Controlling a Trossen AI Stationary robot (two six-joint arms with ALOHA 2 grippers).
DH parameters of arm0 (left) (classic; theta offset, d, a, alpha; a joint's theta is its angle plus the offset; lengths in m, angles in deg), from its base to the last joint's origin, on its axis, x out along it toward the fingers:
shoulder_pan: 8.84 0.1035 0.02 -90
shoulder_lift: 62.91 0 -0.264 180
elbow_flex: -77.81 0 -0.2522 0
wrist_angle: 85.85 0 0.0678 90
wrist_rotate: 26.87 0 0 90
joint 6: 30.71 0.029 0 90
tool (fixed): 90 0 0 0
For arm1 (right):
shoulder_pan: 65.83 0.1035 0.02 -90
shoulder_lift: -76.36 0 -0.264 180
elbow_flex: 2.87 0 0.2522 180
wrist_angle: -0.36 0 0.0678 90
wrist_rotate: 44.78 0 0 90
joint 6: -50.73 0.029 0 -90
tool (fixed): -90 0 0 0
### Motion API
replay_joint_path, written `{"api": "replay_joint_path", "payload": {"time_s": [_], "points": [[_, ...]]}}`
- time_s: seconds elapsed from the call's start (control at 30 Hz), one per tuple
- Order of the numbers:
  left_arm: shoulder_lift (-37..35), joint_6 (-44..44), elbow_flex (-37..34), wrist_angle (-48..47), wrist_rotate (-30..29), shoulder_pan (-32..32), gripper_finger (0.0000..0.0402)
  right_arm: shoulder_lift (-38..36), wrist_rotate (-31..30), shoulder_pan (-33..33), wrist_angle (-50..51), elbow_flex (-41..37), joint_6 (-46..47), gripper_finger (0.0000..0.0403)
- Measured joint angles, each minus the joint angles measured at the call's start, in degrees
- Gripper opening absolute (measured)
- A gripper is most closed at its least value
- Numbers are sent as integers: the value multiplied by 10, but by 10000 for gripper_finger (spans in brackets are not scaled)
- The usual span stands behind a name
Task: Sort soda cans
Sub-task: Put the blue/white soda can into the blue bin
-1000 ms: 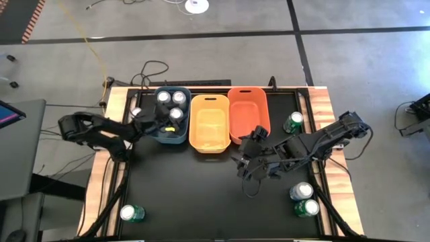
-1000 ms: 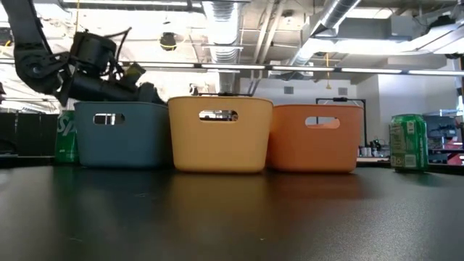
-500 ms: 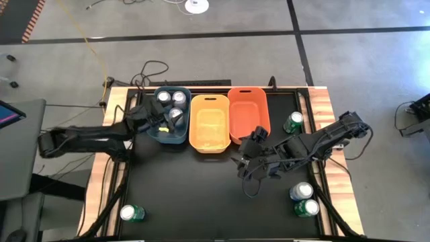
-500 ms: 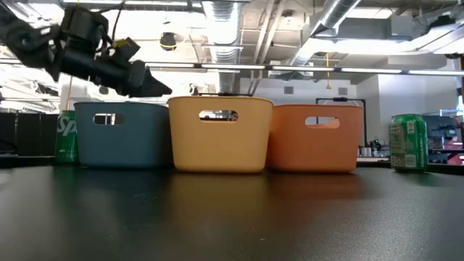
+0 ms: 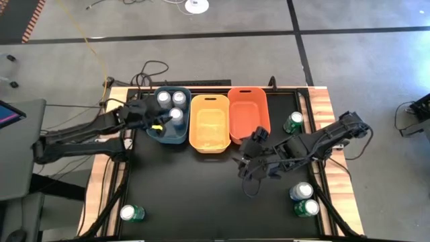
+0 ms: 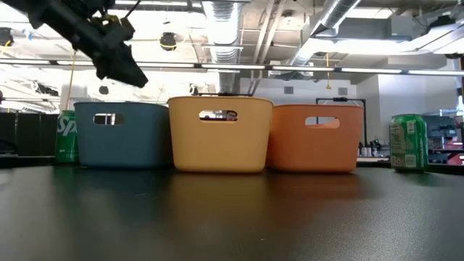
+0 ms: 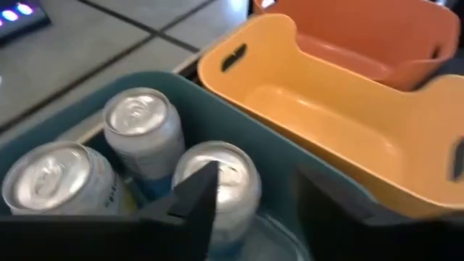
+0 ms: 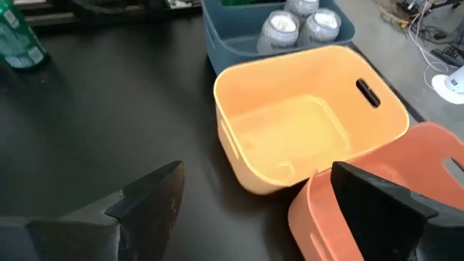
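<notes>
Three silver-topped soda cans (image 5: 176,114) stand in the blue bin (image 5: 162,136), also seen in the left wrist view (image 7: 141,130). My left gripper (image 7: 257,210) hangs open above the bin's left part (image 6: 130,72), with nothing between its fingers. My right gripper (image 8: 254,217) stands open over the black table (image 5: 245,167), near the yellow bin (image 5: 209,123). Loose cans stand upright on the table: a green one (image 5: 293,122) at the far right, a blue-silver one (image 5: 301,191) and a green one (image 5: 307,208) at the near right, and a green one (image 5: 131,214) at the near left.
The yellow bin and the orange bin (image 5: 248,113) hold nothing that shows. A green can (image 6: 67,136) stands just left of the blue bin. The black table (image 5: 188,195) is bare in its middle and near part. Wooden edges border it left and right.
My left gripper has risen out of the blue bin and is still above the bin's left part. The three cans in the bin have stayed where they were. My right arm has kept still.
</notes>
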Motion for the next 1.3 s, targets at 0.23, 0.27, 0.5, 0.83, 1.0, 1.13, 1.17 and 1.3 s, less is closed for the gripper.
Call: {"api": "replay_joint_path", "payload": {"time_s": [0.23,0.27,0.5,0.83,1.0,1.13,1.17,1.3], "points": [[40,-37,-4,-99,-1,-7,19,0,0,33,75,0,96,303],[48,-43,-8,-105,-1,-7,10,0,0,40,85,0,114,295],[120,-68,-18,-108,-46,4,2,1,0,93,132,0,205,263],[211,-51,-17,20,-56,13,1,1,0,142,141,0,245,253],[236,-46,-18,53,-67,14,1,1,-1,152,143,0,246,253],[248,-49,-19,53,-68,16,1,1,-2,152,146,0,246,253],[248,-56,-19,42,-69,17,1,1,-2,152,147,0,246,253],[229,-91,-19,0,-69,16,1,1,-4,154,178,0,271,253]]}}
